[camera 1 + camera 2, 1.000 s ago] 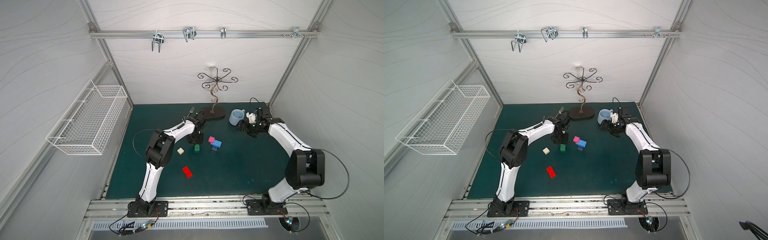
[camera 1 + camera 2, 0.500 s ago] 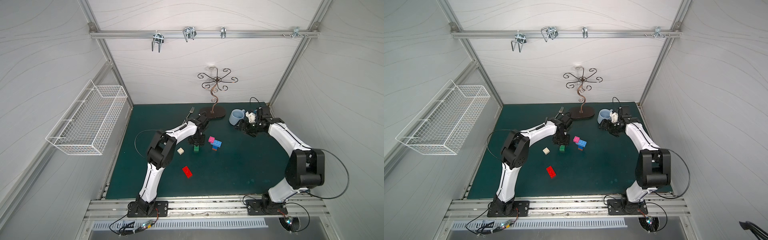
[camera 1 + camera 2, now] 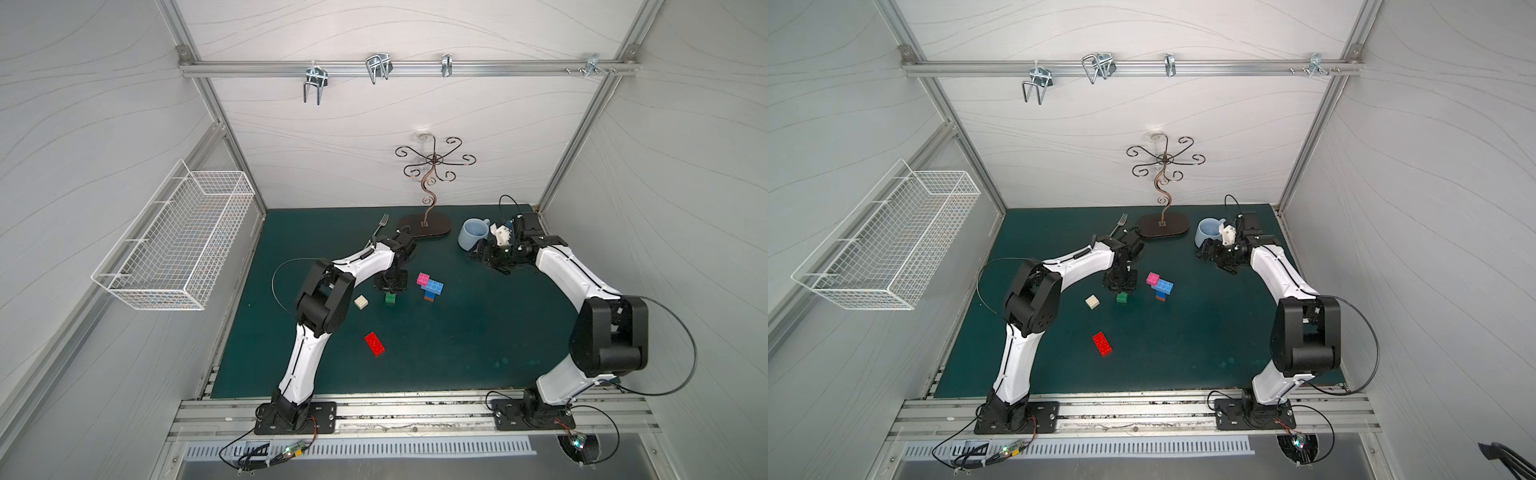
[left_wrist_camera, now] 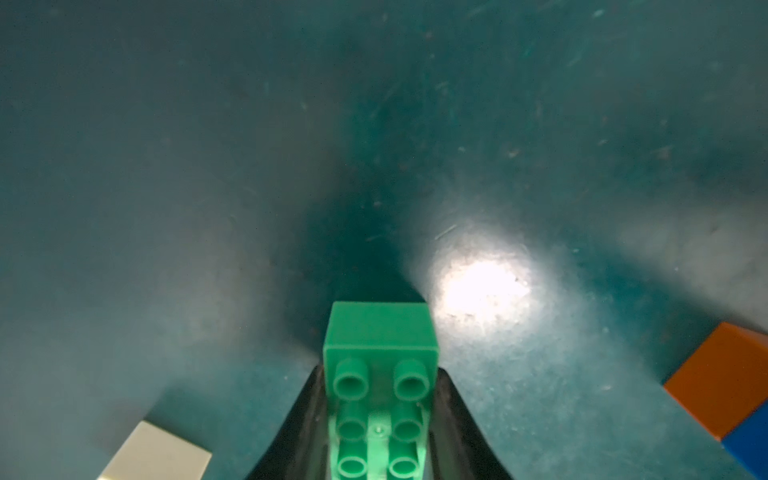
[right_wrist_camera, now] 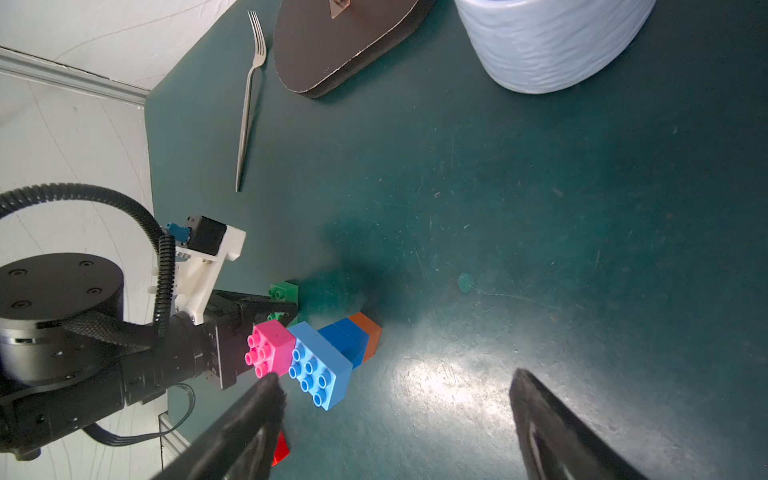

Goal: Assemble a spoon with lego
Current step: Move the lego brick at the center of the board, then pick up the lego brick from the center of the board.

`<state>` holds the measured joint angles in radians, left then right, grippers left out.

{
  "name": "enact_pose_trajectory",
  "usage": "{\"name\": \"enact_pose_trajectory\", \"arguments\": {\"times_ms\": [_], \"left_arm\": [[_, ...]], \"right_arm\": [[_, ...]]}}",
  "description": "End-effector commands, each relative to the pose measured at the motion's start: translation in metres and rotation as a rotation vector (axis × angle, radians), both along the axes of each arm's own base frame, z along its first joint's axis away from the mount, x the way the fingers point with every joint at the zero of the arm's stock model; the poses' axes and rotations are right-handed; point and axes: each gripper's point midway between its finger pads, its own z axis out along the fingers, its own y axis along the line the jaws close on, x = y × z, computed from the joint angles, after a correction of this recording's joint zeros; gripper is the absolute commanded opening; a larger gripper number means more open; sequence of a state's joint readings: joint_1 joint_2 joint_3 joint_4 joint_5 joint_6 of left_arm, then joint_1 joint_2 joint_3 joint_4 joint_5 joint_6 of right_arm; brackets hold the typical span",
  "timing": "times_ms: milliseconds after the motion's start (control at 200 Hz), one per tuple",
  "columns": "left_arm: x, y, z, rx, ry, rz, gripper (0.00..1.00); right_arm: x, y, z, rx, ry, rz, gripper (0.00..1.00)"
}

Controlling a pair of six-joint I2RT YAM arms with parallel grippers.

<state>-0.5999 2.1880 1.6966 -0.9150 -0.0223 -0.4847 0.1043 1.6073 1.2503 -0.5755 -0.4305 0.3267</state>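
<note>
At the mat's centre: the part-built spoon (image 3: 430,287) stands on its orange end on the green mat (image 3: 457,340), with dark blue above the orange, a light blue brick above that and a pink brick on top of the light blue one's end, studs up.
Left gripper: the left gripper (image 3: 390,287) points down at the mat just beside the part-built spoon, at its 9 o'clock, clear of it.
Left gripper state: clamped on the long green brick (image 4: 380,374); in the wrist view both dark fingers (image 4: 455,419) press its long sides, and its studded face is towards the camera.
Green brick: one end pokes out beneath the gripper in both top views (image 3: 1121,297); whether it touches the mat I cannot tell.
Right gripper: the right gripper (image 5: 399,424) hangs at 2 o'clock from the part-built spoon, well apart from it, just beside the mug (image 3: 473,234).
Right gripper state: jaws spread wide, nothing between them.
Cream brick: the cream brick (image 3: 361,302) lies loose at 9 o'clock from the green brick, near it, studs up.
Red brick: the red brick (image 3: 374,344) lies flat at 7 o'clock from the green brick, well apart, alone.
Fork: the fork (image 5: 249,99) lies at 11 o'clock from the part-built spoon, next to the dark oval base of the hook stand (image 3: 424,227).
Wire basket: the wire basket (image 3: 178,245) hangs on the wall at 9 o'clock.
</note>
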Motion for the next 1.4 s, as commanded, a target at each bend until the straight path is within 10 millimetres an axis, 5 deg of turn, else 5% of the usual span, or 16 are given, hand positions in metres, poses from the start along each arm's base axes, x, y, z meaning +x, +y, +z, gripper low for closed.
{"name": "enact_pose_trajectory", "arguments": {"times_ms": [0, 355, 645, 760, 790, 981, 1131, 1246, 1396], "left_arm": [[-0.022, 0.001, 0.004, 0.001, 0.045, 0.066, 0.19], [-0.065, -0.023, 0.013, -0.07, 0.04, 0.172, 0.29], [-0.062, -0.013, 0.04, -0.078, -0.048, 0.155, 0.62], [-0.056, -0.011, 0.057, -0.126, -0.089, 0.141, 0.82], [-0.053, -0.009, 0.065, -0.146, -0.11, 0.137, 0.97], [-0.034, 0.042, 0.137, -0.193, -0.32, 0.15, 1.0], [-0.028, 0.097, 0.16, -0.374, -0.411, 0.275, 1.0], [-0.033, 0.143, 0.173, -0.339, -0.561, 0.356, 1.0], [-0.045, 0.16, 0.169, -0.304, -0.618, 0.332, 1.0]], "right_arm": [[0.003, 0.007, 0.004, 0.025, -0.002, 0.008, 0.86], [-0.008, 0.026, 0.009, 0.002, -0.028, 0.054, 0.85], [-0.014, 0.022, 0.015, -0.091, -0.067, 0.055, 0.85], [-0.021, 0.025, 0.025, -0.171, -0.1, 0.076, 0.85], [-0.025, 0.028, 0.028, -0.193, -0.108, 0.086, 0.85], [-0.058, 0.052, 0.059, -0.319, -0.186, 0.153, 0.85], [-0.101, 0.099, 0.082, -0.382, -0.254, 0.253, 0.85], [-0.136, 0.149, 0.071, -0.421, -0.242, 0.364, 0.85], [-0.159, 0.201, 0.032, -0.438, -0.158, 0.452, 0.85]]}}
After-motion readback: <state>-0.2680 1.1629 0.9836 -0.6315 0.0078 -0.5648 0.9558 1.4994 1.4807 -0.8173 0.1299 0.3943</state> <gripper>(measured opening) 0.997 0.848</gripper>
